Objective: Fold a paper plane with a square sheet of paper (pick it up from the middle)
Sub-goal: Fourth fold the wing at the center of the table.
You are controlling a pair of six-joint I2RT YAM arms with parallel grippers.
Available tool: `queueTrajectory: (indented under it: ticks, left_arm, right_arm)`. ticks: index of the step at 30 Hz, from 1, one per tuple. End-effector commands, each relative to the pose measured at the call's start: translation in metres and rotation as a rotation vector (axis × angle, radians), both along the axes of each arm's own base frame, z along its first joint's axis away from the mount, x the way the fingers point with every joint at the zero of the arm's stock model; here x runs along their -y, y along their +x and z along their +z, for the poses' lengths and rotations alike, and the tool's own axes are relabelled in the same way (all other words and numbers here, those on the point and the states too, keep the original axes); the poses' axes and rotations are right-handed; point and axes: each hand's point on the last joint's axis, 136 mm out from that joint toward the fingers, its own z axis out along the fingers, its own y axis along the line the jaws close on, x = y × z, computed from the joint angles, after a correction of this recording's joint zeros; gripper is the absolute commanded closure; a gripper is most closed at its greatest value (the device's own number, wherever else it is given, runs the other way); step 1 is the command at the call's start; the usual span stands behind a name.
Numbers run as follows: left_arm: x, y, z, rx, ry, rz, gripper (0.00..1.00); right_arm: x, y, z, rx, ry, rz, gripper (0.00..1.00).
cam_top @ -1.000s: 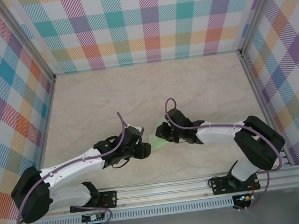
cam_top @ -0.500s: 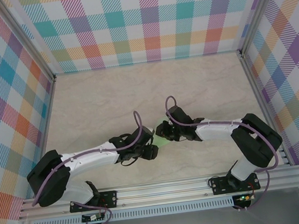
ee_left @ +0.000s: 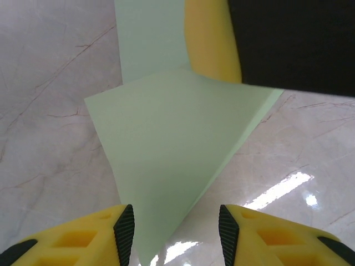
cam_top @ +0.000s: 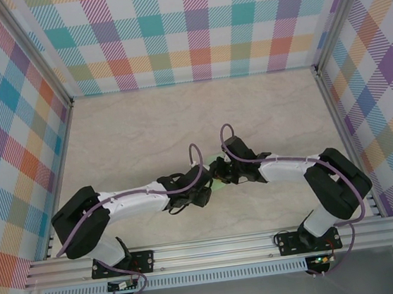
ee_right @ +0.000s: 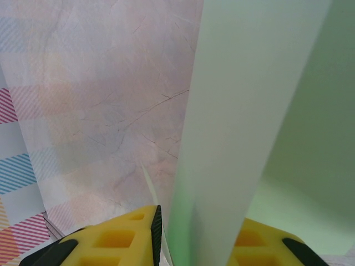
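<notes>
The pale-green sheet of paper (ee_left: 166,149) is folded into a pointed wedge that looks like a part-formed paper plane. In the left wrist view its tip hangs down between the fingers of my left gripper (ee_left: 177,221), which is open, with the tip nearer the left pad. My right gripper (ee_right: 199,233) is part open around the paper (ee_right: 244,111), which stands up between its pads. One yellow right finger (ee_left: 211,39) is at the paper's upper part. From above, both grippers meet at mid-table, left gripper (cam_top: 206,190), right gripper (cam_top: 220,173), with a sliver of paper (cam_top: 219,182) between them.
The marble-look table (cam_top: 145,131) is walled by chequered panels on three sides (cam_top: 191,34). An aluminium rail (cam_top: 215,248) carrying both arm bases runs along the near edge. Both arms reach inward, nearly touching.
My left arm has swung right, bringing its gripper up to the paper's tip, and its jaws have narrowed. The right gripper shifted slightly, and the paper is now mostly covered from above.
</notes>
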Motion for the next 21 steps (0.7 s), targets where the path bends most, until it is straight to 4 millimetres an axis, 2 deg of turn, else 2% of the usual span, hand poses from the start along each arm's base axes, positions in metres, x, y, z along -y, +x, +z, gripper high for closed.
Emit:
queueTrajectory:
  ticks: [1, 16, 21]
  left_arm:
    - [0.009, 0.004, 0.003, 0.042, 0.024, -0.024, 0.54]
    - [0.007, 0.006, -0.005, 0.069, 0.093, -0.028, 0.56]
    - [0.008, 0.004, -0.011, 0.061, 0.103, -0.039, 0.61]
  right_arm:
    - [-0.002, 0.000, 0.005, 0.002, 0.010, 0.028, 0.75]
    - [0.000, 0.000, 0.004, -0.010, 0.002, 0.030, 0.82]
    - [-0.001, 0.000, 0.005, -0.008, 0.001, 0.032, 0.84]
